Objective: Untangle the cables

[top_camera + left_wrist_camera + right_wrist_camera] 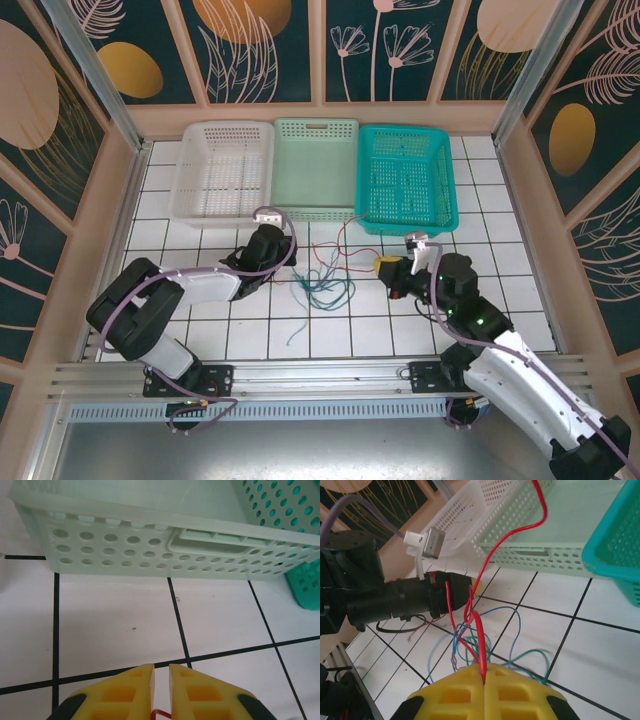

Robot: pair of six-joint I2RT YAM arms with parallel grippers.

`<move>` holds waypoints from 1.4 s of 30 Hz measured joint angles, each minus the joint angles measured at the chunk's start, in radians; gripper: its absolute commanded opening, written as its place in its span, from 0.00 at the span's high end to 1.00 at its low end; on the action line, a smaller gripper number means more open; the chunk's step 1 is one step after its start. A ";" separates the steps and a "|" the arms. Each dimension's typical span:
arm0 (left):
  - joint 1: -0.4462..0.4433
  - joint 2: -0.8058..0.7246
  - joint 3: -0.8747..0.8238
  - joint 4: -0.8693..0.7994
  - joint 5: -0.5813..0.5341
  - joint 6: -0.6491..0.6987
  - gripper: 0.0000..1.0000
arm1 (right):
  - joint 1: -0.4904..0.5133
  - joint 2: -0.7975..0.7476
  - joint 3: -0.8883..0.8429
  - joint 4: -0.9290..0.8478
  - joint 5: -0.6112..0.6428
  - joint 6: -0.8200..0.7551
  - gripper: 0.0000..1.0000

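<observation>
A loose tangle of thin cables (322,288) lies on the white tiles between the arms. It holds blue (517,625), green (535,655) and red (540,510) strands. My right gripper (484,669) is shut on a red cable that rises from its tips and arcs up over the pale green basket. In the top view the right gripper (377,264) sits just right of the tangle. My left gripper (161,668) has its yellow fingers almost together, with a bit of red cable (160,713) showing in the gap between them. From above the left gripper (288,243) is at the tangle's upper left.
Three baskets stand in a row at the back: white (222,170), pale green (315,165) and teal (407,178). The pale green basket wall (150,545) is close ahead of the left fingers. Patterned walls enclose the tiled floor (500,290).
</observation>
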 measured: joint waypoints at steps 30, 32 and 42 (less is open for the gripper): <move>-0.049 -0.229 -0.112 -0.029 0.190 0.043 0.42 | 0.027 0.271 -0.001 0.156 0.142 0.044 1.00; -0.092 -0.245 -0.121 -0.026 0.222 0.036 0.40 | 0.037 0.274 -0.001 0.175 0.156 0.051 1.00; -0.261 -0.132 -0.081 0.068 0.298 -0.017 0.27 | 0.116 0.348 0.002 0.217 0.245 0.066 1.00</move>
